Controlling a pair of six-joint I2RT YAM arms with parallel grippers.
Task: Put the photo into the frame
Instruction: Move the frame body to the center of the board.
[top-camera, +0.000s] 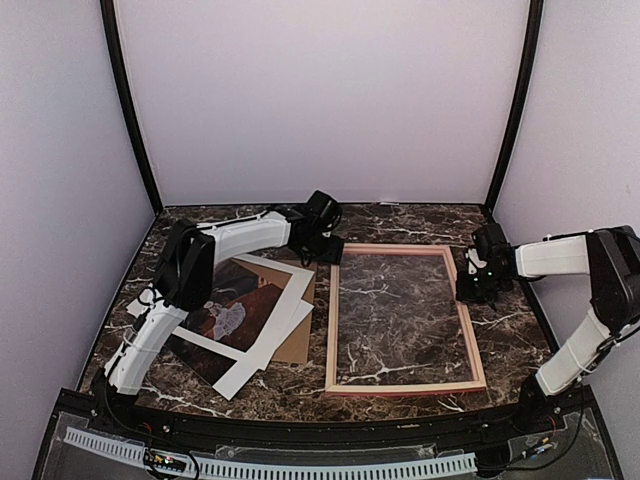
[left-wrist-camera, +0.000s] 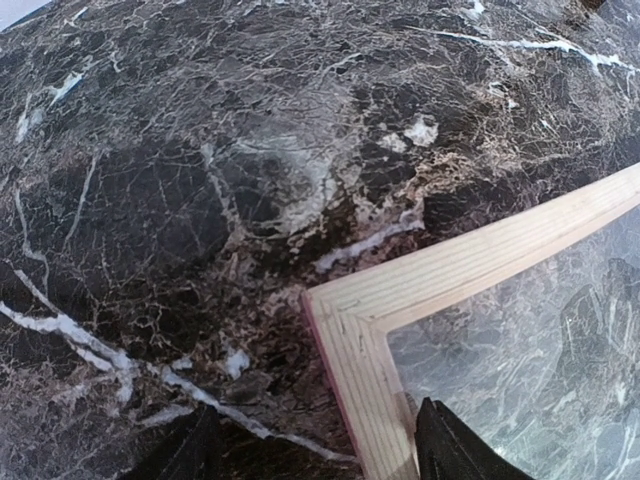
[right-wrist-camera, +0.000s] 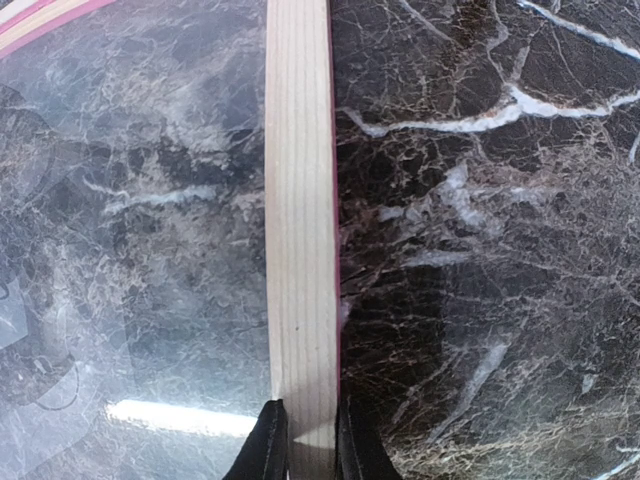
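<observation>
My right pincer holds the frame rail; left pincer wide at the corner.
I see the right one closed narrow on the right rail. The left one stands wide across the far left corner and grips nothing. The frame lies flat on the table; the photo lies left of it, face up, partly under my left arm.

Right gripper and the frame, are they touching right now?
Touching. The right wrist view shows the right gripper with both fingers pressed against opposite sides of the frame rail, no gap visible.
</observation>
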